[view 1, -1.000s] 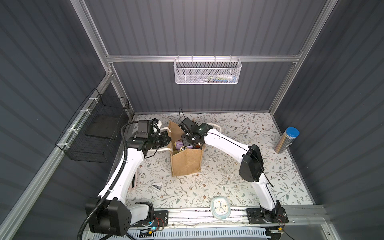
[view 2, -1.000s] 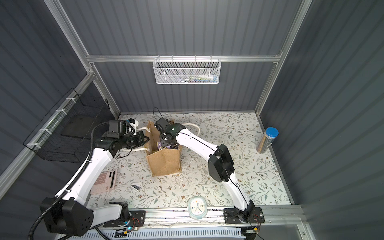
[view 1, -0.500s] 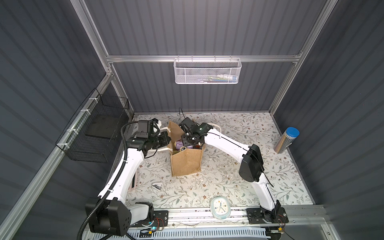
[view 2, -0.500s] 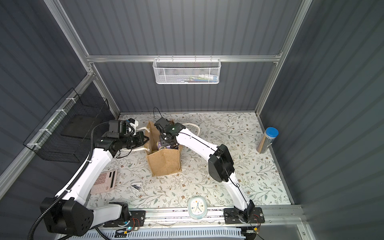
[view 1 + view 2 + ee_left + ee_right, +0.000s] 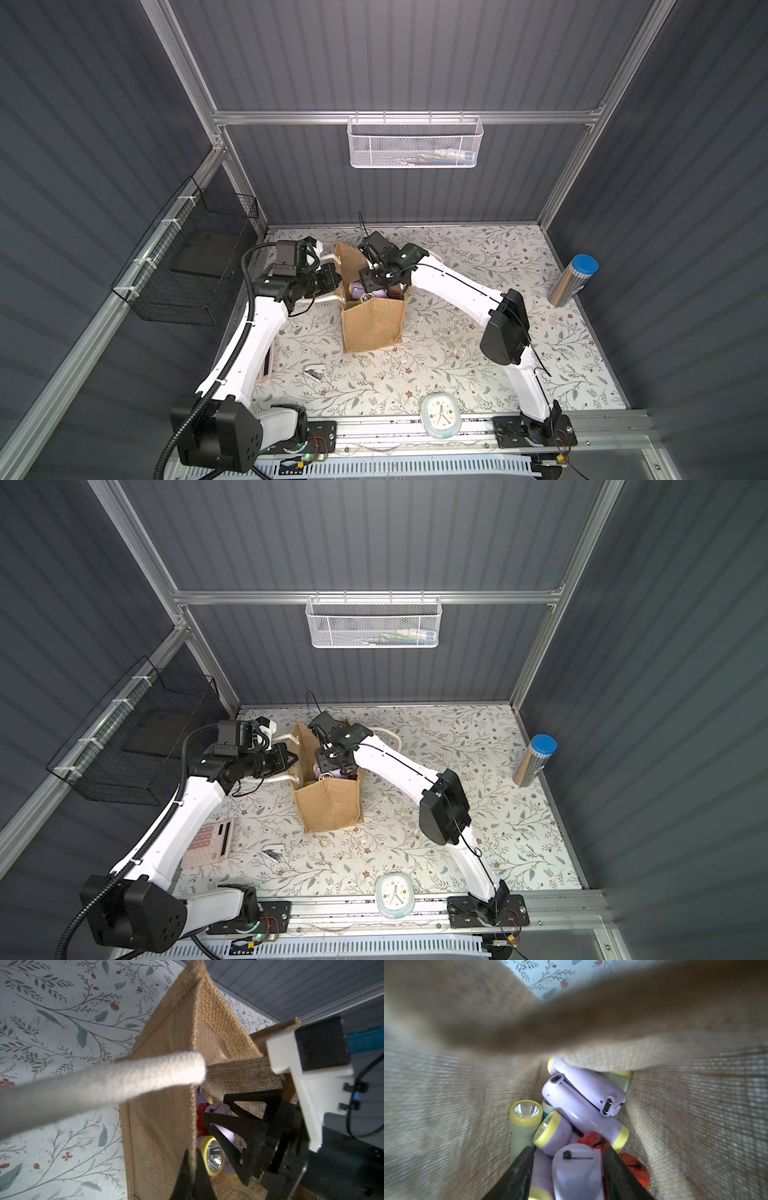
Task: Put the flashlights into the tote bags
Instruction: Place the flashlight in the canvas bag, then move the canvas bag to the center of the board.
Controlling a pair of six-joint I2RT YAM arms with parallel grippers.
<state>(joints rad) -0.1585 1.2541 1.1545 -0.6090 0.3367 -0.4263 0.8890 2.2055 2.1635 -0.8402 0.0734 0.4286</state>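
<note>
The bag (image 5: 374, 324) stands upright on the worktop (image 5: 478, 374), at about 10 o'clock from its middle, with its mouth open. The left end effector (image 5: 336, 279) is at the bag's 9 o'clock rim, pinched tight on the burlap edge. In the left wrist view its fingers (image 5: 181, 1178) lie on either side of that wall, and a white rope handle (image 5: 104, 1084) crosses in front.

The right end effector (image 5: 566, 1150) reaches in from 1 o'clock and sits down inside the mouth. Its jaws stand partly apart around a lavender flashlight (image 5: 575, 1172). A gap shows between that flashlight and one finger, so nothing is clamped.

Below them the flashlights (image 5: 583, 1101) lie heaped in the bottom of the bag. Most are lavender with yellow heads, and there is also a green flashlight (image 5: 523, 1124) and a red flashlight (image 5: 633, 1167).

A cylinder (image 5: 573, 280) stands at the worktop's 3 o'clock edge, and a clock (image 5: 441, 420) lies at 6 o'clock.
</note>
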